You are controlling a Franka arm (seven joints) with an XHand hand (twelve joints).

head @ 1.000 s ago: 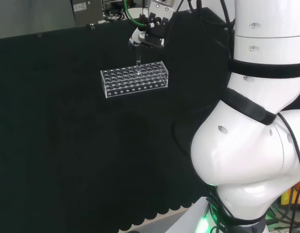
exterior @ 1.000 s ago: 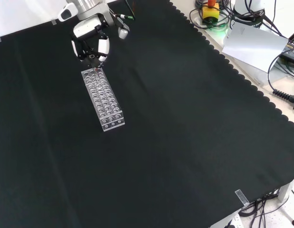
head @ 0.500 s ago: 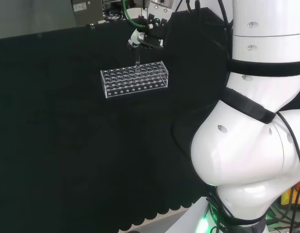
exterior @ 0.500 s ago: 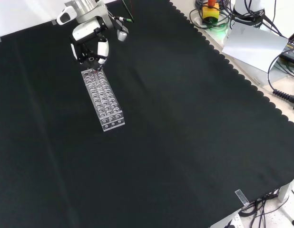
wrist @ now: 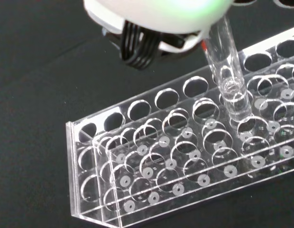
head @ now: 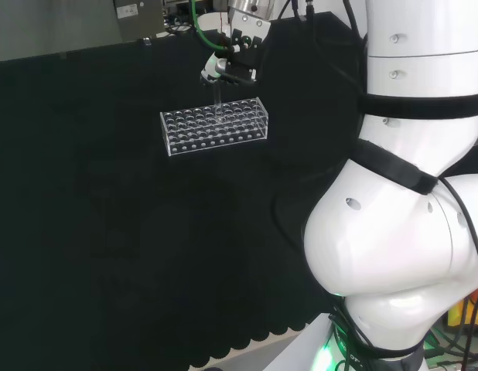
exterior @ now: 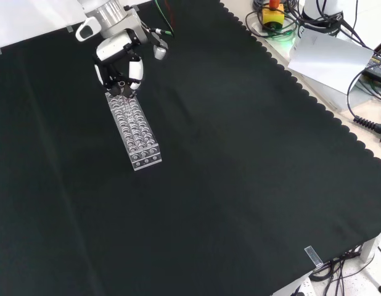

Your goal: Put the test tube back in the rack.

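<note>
Clear glass is what matters here: in the head view the test tube point(head: 216, 93) is seen hanging almost upright from the hand point(head: 227, 66), its lower end reaching past the far row of the rack point(head: 214, 125), among the holes of the next row. The hand is held directly over the tube, so the tube's long axis points down toward the holes.

From the front view, the hand point(exterior: 119, 61) is placed at the far end of the rack point(exterior: 134, 131), with its fingers curled around something small; the tube itself cannot be made out there.

At the wrist view, the test tube point(wrist: 229, 76) is pinched at its top under the blurred white hand point(wrist: 156, 14). Its rounded bottom appears lowered into the top plate of the rack point(wrist: 185, 161), slightly tilted, at one hole several places from the end wall. Probably a straight descent is needed next.
</note>
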